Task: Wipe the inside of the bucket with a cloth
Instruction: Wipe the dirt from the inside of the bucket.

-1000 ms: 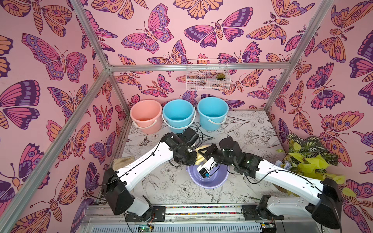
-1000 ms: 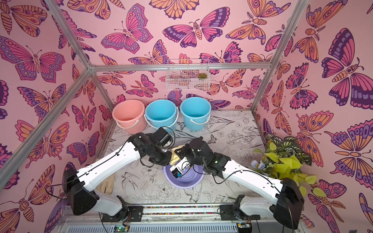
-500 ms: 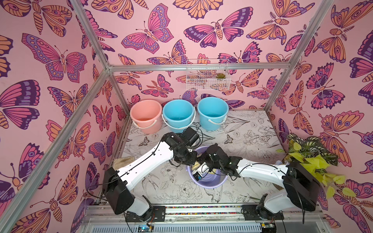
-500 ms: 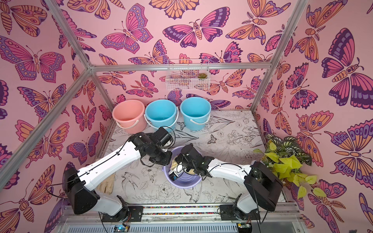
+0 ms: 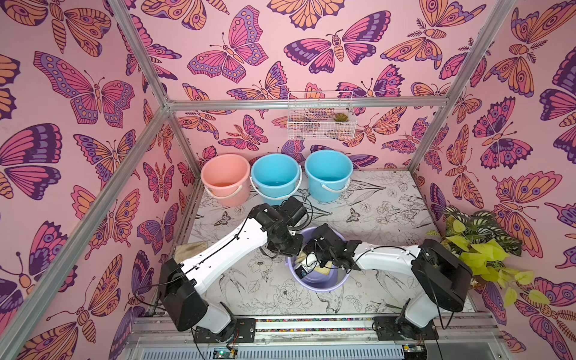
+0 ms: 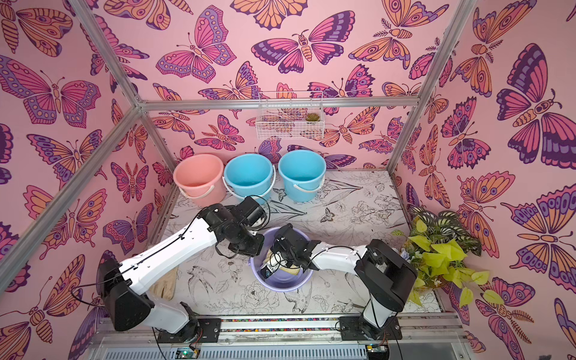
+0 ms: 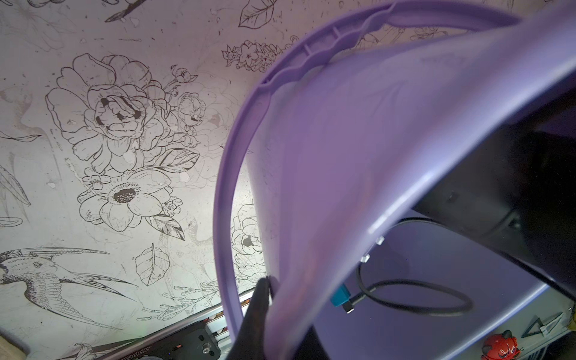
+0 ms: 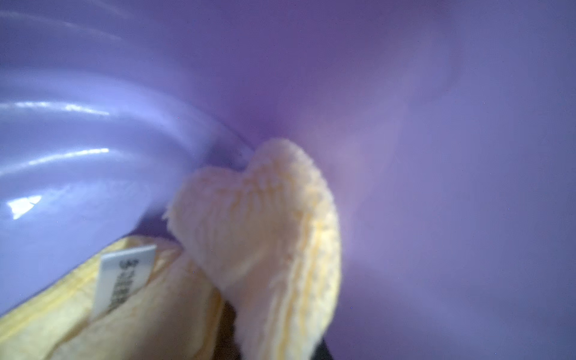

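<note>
Right wrist view puts the pale yellow fluffy cloth (image 8: 265, 233), small label showing, deep inside the lilac plastic bucket (image 8: 436, 124), folded against the wall near the base. The right gripper (image 8: 232, 333) is clenched on it from behind, so the pile faces the plastic for wiping. The left gripper (image 7: 274, 293) pinches the bucket's rim at its 10 o'clock, likely to stop it sliding. In both top views the bucket sits near the table's middle, slightly toward the front. Both wrists crowd its mouth, leaving little sweep room, I judge. A dull tan rag (image 5: 190, 249) lies at 8 o'clock. A pink plastic bucket (image 5: 225, 177) and two blue plastic buckets (image 5: 276, 177) stand at 11 to 12, a leafy potted plant (image 5: 480, 246) at 4, all well apart.
</note>
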`<move>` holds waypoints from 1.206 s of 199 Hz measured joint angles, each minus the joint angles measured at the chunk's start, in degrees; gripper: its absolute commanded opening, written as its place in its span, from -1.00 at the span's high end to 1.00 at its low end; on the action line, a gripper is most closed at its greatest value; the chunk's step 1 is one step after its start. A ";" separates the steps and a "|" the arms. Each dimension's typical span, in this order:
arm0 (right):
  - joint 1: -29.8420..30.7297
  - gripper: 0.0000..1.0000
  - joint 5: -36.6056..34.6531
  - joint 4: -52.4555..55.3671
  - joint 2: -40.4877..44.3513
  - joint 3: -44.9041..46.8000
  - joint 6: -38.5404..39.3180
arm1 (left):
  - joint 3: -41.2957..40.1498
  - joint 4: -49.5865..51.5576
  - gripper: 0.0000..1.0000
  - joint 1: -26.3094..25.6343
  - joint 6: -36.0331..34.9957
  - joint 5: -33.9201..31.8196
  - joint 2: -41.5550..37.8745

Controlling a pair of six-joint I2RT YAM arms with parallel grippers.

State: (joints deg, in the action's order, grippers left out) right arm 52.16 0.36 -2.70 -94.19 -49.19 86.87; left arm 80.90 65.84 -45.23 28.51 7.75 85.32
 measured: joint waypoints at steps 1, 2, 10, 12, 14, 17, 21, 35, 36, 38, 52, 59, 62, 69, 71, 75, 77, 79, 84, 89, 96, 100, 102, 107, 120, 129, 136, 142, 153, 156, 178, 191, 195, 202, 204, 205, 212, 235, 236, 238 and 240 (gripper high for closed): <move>0.00 1.00 -0.02 0.22 0.07 -0.04 -0.09 | 0.00 -0.02 1.00 0.00 0.00 0.00 0.00; 0.00 1.00 -0.02 0.33 0.09 -0.07 -0.11 | 0.00 -0.02 1.00 0.00 -0.02 0.02 0.00; 0.02 1.00 0.13 1.64 0.70 -0.33 -0.50 | 0.00 -0.07 1.00 -0.07 -0.02 0.20 0.00; 0.02 1.00 0.17 2.21 1.01 -0.46 -0.63 | 0.00 -0.07 1.00 -0.09 -0.02 0.24 0.00; 0.04 1.00 0.15 2.78 1.25 -0.57 -0.79 | 0.00 -0.11 1.00 -0.13 -0.02 0.28 0.00; 0.07 1.00 0.28 3.52 1.64 -0.76 -0.96 | 0.00 -0.17 1.00 -0.17 -0.04 0.33 0.00; 0.11 1.00 0.31 4.57 2.25 -0.98 -1.18 | 0.00 -0.26 1.00 -0.22 -0.07 0.39 0.00; 0.20 1.00 0.59 9.49 5.42 -2.45 -1.68 | 0.00 -0.44 1.00 -0.35 -0.17 0.42 0.04; 0.22 1.00 0.59 9.68 5.60 -2.56 -1.73 | 0.00 -0.46 1.00 -0.35 -0.20 0.42 0.04; 0.22 1.00 0.68 10.45 6.10 -2.84 -1.77 | 0.00 -0.46 1.00 -0.37 -0.20 0.42 0.04; 0.24 1.00 0.72 15.74 9.66 -5.62 -2.12 | 0.00 -0.48 1.00 -0.44 -0.22 0.42 0.20; 0.28 1.00 0.68 18.36 11.37 -7.28 -2.36 | 0.00 -0.55 1.00 -0.44 -0.24 0.42 0.28; 0.28 1.00 0.59 19.47 11.91 -7.93 -2.47 | 0.00 -0.57 1.00 -0.44 -0.22 0.42 0.31; 0.33 1.00 0.50 22.10 13.51 -9.73 -2.67 | 0.00 -0.68 1.00 -0.44 -0.24 0.42 0.42; 0.33 1.00 0.52 22.82 13.94 -10.21 -2.67 | 0.00 -0.72 1.00 -0.44 -0.24 0.42 0.44; 0.35 1.00 0.44 24.35 14.73 -11.19 -2.69 | 0.00 -0.81 1.00 -0.44 -0.24 0.42 0.50; 0.35 1.00 0.44 25.00 15.13 -11.63 -2.71 | 0.00 -0.83 1.00 -0.44 -0.24 0.44 0.52; 0.37 1.00 0.35 25.73 15.54 -12.11 -2.75 | 0.00 -0.85 1.00 -0.44 -0.26 0.44 0.55; 0.42 1.00 0.24 27.39 16.35 -13.18 -2.80 | 0.00 -0.94 1.00 -0.44 -0.28 0.44 0.66; 0.44 1.00 0.07 29.07 17.18 -14.21 -2.86 | 0.04 -1.01 1.00 -0.44 -0.37 0.46 0.76; 0.50 1.00 -0.31 31.32 18.21 -15.52 -2.86 | 0.07 -1.11 1.00 -0.44 -0.44 0.48 0.94; 0.55 1.00 -0.57 32.57 18.80 -16.24 -2.86 | 0.11 -1.18 1.00 -0.44 -0.46 0.52 1.03; 0.57 1.00 -0.68 33.22 19.02 -16.57 -2.86 | 0.11 -1.20 1.00 -0.44 -0.46 0.57 1.07; 0.68 1.00 -1.14 34.84 19.71 -17.42 -2.84 | 0.13 -1.27 1.00 -0.44 -0.46 0.66 1.18; 1.03 1.00 -2.64 38.45 20.96 -19.12 -2.78 | 0.26 -1.36 1.00 -0.44 -0.55 0.92 1.36; 1.42 1.00 -3.91 40.92 21.46 -20.22 -2.62 | 0.39 -1.36 1.00 -0.44 -0.63 1.09 1.49; 1.73 1.00 -4.98 42.51 21.68 -20.90 -2.47 | 0.50 -1.36 1.00 -0.44 -0.66 1.20 1.62; 1.97 1.00 -6.05 43.91 21.73 -21.38 -2.34 | 0.59 -1.38 1.00 -0.44 -0.66 1.31 1.70; 2.25 1.00 -7.65 45.66 21.70 -21.68 -1.86 | 0.63 -1.40 1.00 -0.44 -0.66 1.36 1.81; 2.29 1.00 -8.15 46.21 21.70 -21.68 -1.62 | 0.63 -1.40 1.00 -0.44 -0.66 1.40 1.84; 2.32 1.00 -10.43 48.46 21.24 -21.68 -0.55 | 0.68 -1.42 1.00 -0.44 -0.66 1.51 1.90; 2.32 1.00 -11.45 48.94 20.28 -21.68 0.04 | 0.74 -1.44 1.00 -0.44 -0.66 1.51 1.92; 2.32 1.00 -11.74 49.03 19.78 -21.68 0.15 | 0.74 -1.44 1.00 -0.44 -0.66 1.53 1.92; 2.32 1.00 -12.13 49.03 18.84 -21.66 0.22 | 0.74 -1.44 1.00 -0.44 -0.63 1.53 1.92; 2.32 1.00 -12.31 49.00 18.56 -21.66 0.20 | 0.74 -1.44 1.00 -0.44 -0.63 1.55 1.92; 2.32 1.00 -12.35 48.96 18.32 -21.66 0.20 | 0.74 -1.44 1.00 -0.44 -0.63 1.55 1.92; 2.34 1.00 -12.61 48.78 17.25 -21.55 0.20 | 0.76 -1.44 1.00 -0.44 -0.63 1.62 1.92; 2.36 1.00 -12.68 46.82 13.35 -19.98 0.09 | 0.76 -1.46 1.00 -0.44 -0.63 1.70 1.92; 2.36 1.00 -12.68 46.75 13.27 -19.89 0.09 | 0.76 -1.46 1.00 -0.44 -0.63 1.70 1.92; 2.36 1.00 -12.70 46.53 12.92 -19.69 0.07 | 0.76 -1.49 1.00 -0.44 -0.61 1.70 1.92; 2.36 1.00 -12.68 46.27 12.52 -19.45 -0.02 | 0.76 -1.46 1.00 -0.46 -0.63 1.70 1.92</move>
State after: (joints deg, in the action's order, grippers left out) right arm 54.52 -12.32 43.57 -81.67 -68.64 86.85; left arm 81.67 64.38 -45.69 27.88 9.45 87.24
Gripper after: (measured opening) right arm 0.100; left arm 0.116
